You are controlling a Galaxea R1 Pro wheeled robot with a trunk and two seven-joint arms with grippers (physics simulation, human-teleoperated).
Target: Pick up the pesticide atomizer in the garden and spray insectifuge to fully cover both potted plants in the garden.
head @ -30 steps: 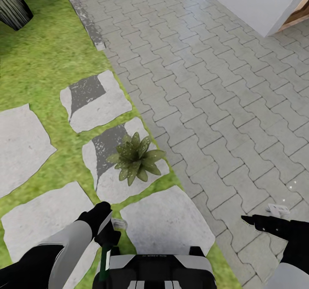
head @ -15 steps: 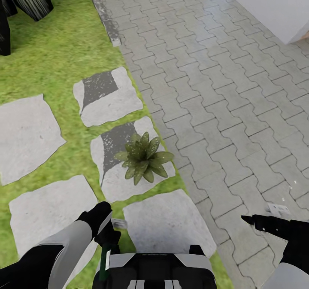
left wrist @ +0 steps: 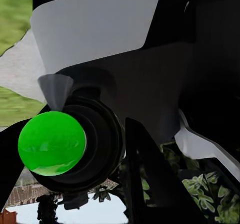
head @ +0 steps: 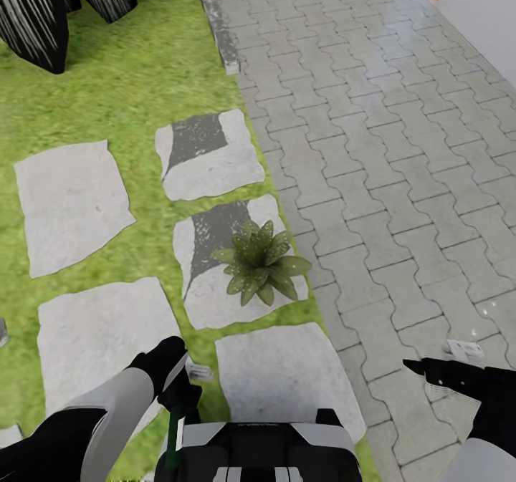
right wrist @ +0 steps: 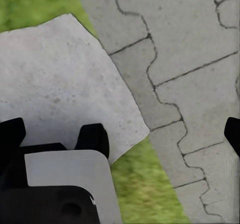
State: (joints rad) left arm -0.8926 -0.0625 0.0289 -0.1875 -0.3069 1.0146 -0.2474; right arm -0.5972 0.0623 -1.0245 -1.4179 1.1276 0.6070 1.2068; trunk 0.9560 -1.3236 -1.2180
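The view has swung left (camera moving, not the plant): the potted plant (head: 261, 263) sits centred just ahead, left gripper (head: 179, 385) clamped on the pesticide atomizer (head: 174, 432), right gripper (head: 430, 369) state unclear; spraying looks close

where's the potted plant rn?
Head view: the potted plant sits on a stepping stone at the lawn's right edge, beside the grey paving, ahead of the left gripper.

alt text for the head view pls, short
A small potted plant sits on a grey stepping stone in the lawn, just ahead of the robot and beside grey paving. The left claw holds a green atomizer low in the frame; the right claw hangs over the paving.
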